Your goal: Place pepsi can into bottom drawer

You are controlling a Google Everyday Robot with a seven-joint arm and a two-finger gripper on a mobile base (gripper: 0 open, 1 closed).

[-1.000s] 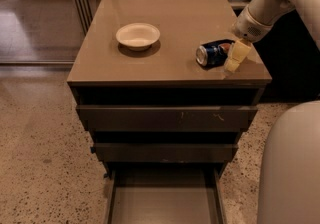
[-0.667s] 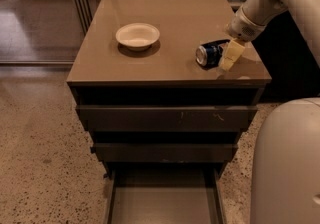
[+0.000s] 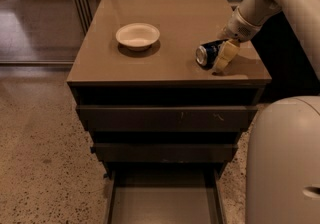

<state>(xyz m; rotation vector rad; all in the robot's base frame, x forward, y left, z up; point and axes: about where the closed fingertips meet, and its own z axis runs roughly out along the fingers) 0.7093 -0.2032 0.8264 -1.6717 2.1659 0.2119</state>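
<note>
Dark-blue pepsi can: lying on its side on cabinet top, R-front area, silver end toward cam; well apart from cream bowl.
Gripper: down at the can's R end, touching it, low over the top. Mostly top-down approach prob. because can lies flat, not upright.
Grip: cannot tell if closed on can or only around it; can looks to rest on the top.
Bottom drawer: pulled out near floor level, plain floor showing, right below cabinet front, so the can can go fwd + straight down.
Upper 2 drawers: shut, so nothing overhangs the tray.
Step (my read): grasp phase; lift, carry over front edge and lower are all to do.
Risk: round can may roll if pinched off-centre.
</note>
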